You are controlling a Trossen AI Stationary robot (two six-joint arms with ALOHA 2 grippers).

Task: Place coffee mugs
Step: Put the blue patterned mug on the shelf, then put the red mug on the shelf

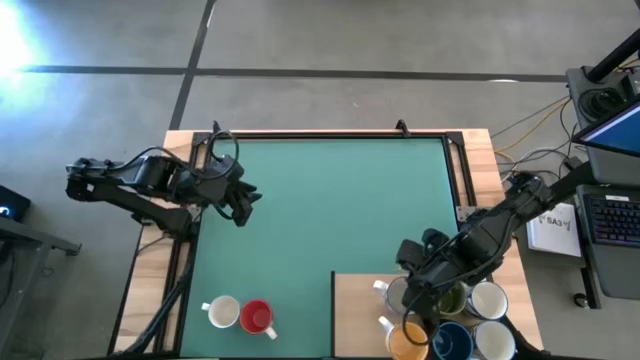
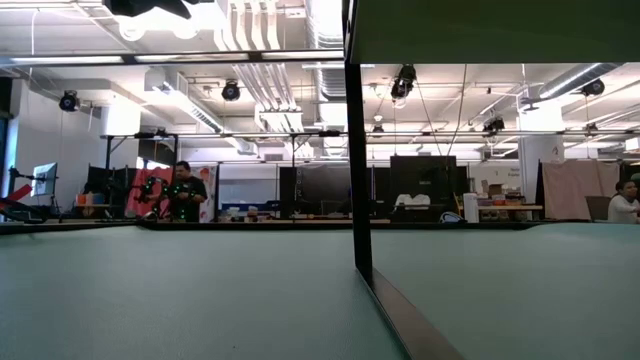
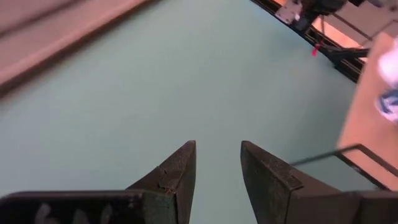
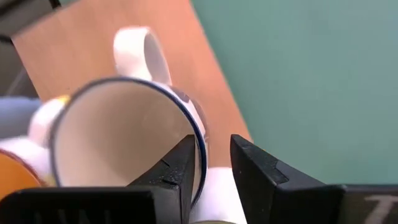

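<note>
My right gripper (image 1: 403,285) (image 4: 214,146) is over the wooden board (image 1: 355,310) at the near right, part open at a white mug with a blue rim (image 4: 118,137), which my arm mostly hides in the high view (image 1: 384,290). Around it on the board stand an olive-inside mug (image 1: 452,298), an orange mug (image 1: 405,342), a dark blue mug (image 1: 452,343) and two white mugs (image 1: 488,300) (image 1: 496,341). A white mug (image 1: 221,312) and a red mug (image 1: 257,317) stand on the green mat at the near left. My left gripper (image 1: 244,204) (image 3: 217,155) hovers open and empty over the mat's left side. My right gripper is by the white mug's wall at its rim (image 4: 200,140), on the side away from the handle (image 4: 140,50). One finger (image 4: 177,168) is inside the mug and the other (image 4: 255,168) is outside. The fingers come from above, slanting down.
The green mat (image 1: 330,200) lies bare across its middle and far part. Dark rails (image 1: 460,165) frame the mat at the left, right and far sides. A laptop and papers (image 1: 610,215) sit beyond the table's right edge. The low view shows people in the room behind.
</note>
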